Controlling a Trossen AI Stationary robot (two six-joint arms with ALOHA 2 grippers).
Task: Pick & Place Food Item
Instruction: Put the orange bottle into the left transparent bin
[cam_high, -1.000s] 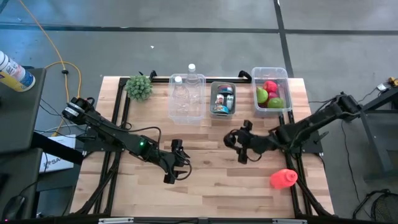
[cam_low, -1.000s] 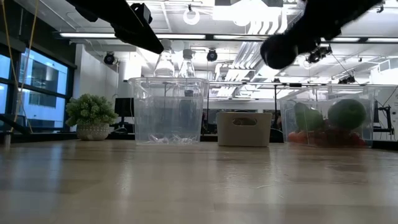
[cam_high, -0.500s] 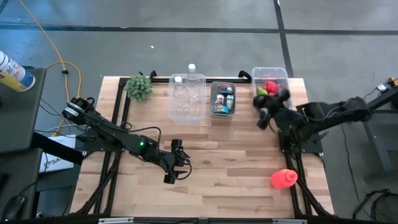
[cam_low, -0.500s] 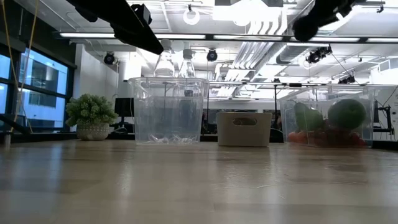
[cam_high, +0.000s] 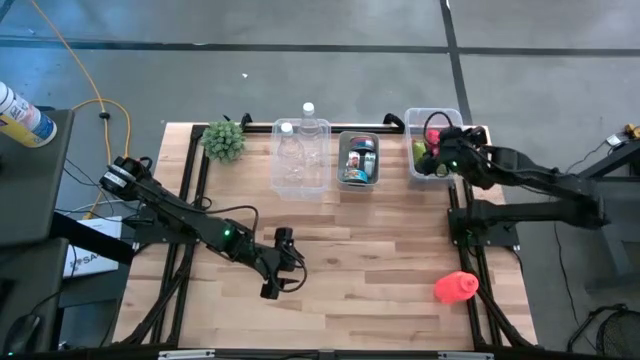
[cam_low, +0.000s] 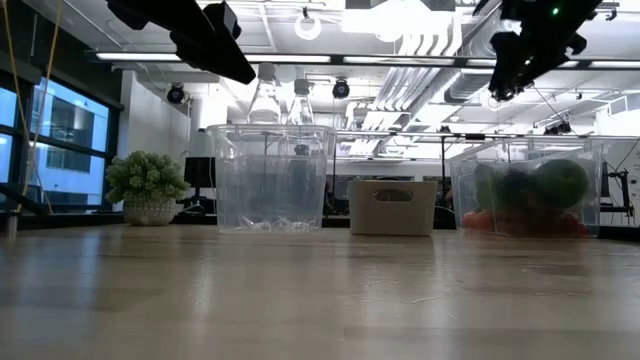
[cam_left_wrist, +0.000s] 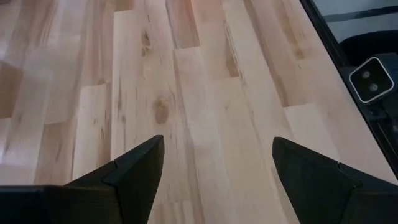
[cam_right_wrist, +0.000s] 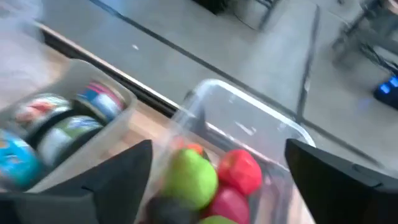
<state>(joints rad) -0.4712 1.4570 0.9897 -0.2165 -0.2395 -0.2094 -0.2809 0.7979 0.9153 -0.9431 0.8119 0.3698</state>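
Clear plastic fruit bin (cam_high: 434, 117) at upper right has just been given a dark fruit by the right gripper (cam_high: 441, 158), fingers apart and empty; a retreat from the bin is judged next.

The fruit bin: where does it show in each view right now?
High view: fruit bin at the far right of the table, right hand over it.
Low view: at right.
Left wrist view: not in it.
Right wrist view: centre.
Shared landmark: the bin of cans beside it.
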